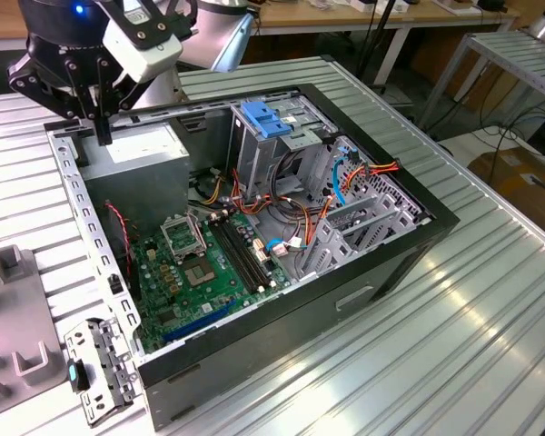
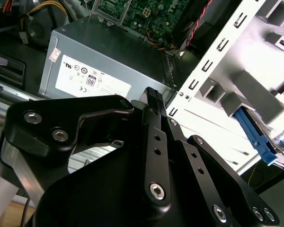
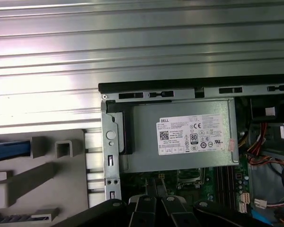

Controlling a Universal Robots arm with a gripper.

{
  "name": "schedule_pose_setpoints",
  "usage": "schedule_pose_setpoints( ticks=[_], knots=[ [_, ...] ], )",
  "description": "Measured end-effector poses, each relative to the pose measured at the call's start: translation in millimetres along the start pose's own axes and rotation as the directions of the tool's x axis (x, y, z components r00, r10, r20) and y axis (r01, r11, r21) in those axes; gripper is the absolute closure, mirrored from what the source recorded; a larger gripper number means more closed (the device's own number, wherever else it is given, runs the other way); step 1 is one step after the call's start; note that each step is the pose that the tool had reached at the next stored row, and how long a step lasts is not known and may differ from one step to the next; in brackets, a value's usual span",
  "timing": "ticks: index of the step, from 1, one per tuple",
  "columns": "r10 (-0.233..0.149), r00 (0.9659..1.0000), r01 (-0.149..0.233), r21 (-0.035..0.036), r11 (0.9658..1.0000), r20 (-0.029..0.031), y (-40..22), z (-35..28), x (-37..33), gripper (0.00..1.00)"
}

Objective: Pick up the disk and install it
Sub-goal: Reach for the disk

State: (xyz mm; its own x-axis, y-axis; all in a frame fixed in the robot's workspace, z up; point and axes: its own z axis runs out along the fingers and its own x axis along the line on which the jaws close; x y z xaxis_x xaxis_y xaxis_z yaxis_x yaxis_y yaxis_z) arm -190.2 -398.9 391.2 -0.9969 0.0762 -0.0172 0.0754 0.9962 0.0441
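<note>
Over a corner of the open computer case (image 1: 282, 324), the tool (image 1: 101, 136) is hanging clenched and empty, just above the grey power box (image 1: 141, 150).

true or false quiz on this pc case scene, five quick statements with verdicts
1. The computer case lies open, motherboard showing. True.
2. The gripper hangs over the motherboard's middle. False: it is near the power supply box.
3. The power supply box bears a white sticker. True.
4. The latch piece on the drive cage is red. False: light blue.
5. The case rests on wood. False: the table is ribbed metal.
</note>
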Motion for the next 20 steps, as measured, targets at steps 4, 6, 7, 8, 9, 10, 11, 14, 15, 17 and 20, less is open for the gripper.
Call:
schedule_pose_setpoints(
  ticks=[4,6,7,8,9,10,11,14,15,17,20],
  knots=[
    [0.000,1.0000,0.000,0.0000,1.0000,-0.0004,-0.2,0.0,1.8,0.89],
    [0.000,1.0000,0.000,0.0001,1.0000,-0.0008,-0.3,0.0,3.4,0.89],
    [0.000,1.0000,0.000,0.0000,1.0000,-0.0010,-0.3,0.1,3.9,0.89],
    [0.000,1.0000,0.000,0.0000,1.0000,-0.0011,-0.3,0.1,4.3,0.89],
    [0.000,1.0000,0.000,0.0001,1.0000,-0.0015,-0.4,0.1,5.4,0.89],
    [0.000,1.0000,0.000,0.0001,1.0000,-0.0018,-0.5,0.1,6.1,0.89],
    [0.000,1.0000,0.000,0.0001,1.0000,-0.0020,-0.5,0.1,6.7,0.89],
    [0.000,1.0000,0.000,0.0002,1.0000,-0.0022,-0.8,0.2,9.8,0.89],
    [0.000,1.0000,0.000,0.0003,1.0000,-0.0034,-1.1,0.1,14.8,0.89],
    [0.000,0.9999,0.000,0.0008,1.0000,-0.0113,-2.1,0.3,26.3,0.89],
    [0.001,0.9999,-0.001,0.0012,1.0000,-0.0164,-2.4,0.4,31.0,0.89]
  ],
)
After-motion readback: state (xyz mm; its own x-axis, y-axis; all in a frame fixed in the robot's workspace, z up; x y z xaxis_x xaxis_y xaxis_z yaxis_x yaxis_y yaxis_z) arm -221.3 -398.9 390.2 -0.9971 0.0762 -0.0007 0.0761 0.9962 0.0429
